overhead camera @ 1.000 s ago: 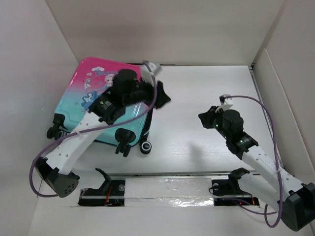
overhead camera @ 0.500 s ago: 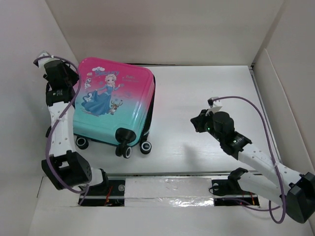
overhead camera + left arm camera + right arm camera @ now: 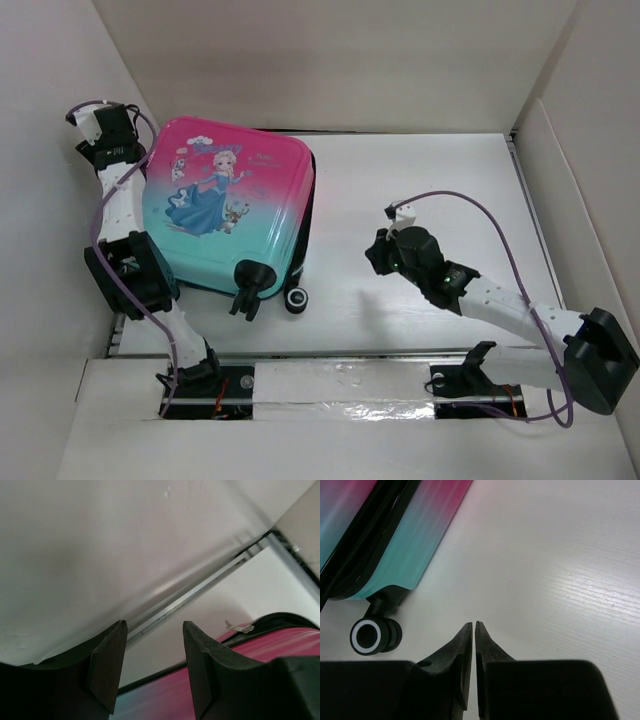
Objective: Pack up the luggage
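Note:
The luggage [image 3: 225, 215] is a small pink-to-teal suitcase with a princess print. It lies closed and flat at the left of the table, black wheels [image 3: 296, 300] toward me. My left gripper [image 3: 112, 152] is open and empty by the suitcase's far left corner, near the side wall; the left wrist view shows its gripper [image 3: 152, 625] over the pink shell [image 3: 280, 642]. My right gripper [image 3: 376, 255] is shut and empty, low over the table right of the wheels. The right wrist view shows its gripper [image 3: 473, 624] apart from a wheel [image 3: 370, 636] and the teal side [image 3: 415, 545].
White walls enclose the table on the left [image 3: 60, 120], back [image 3: 340, 60] and right [image 3: 590, 180]. A metal rail [image 3: 200, 592] runs along the foot of the wall by the suitcase. A zipper tag [image 3: 240, 627] hangs at the suitcase's edge.
My left arm swung from over the suitcase to its far left corner by the wall. My right gripper moved left toward the wheels. The suitcase stayed in place.

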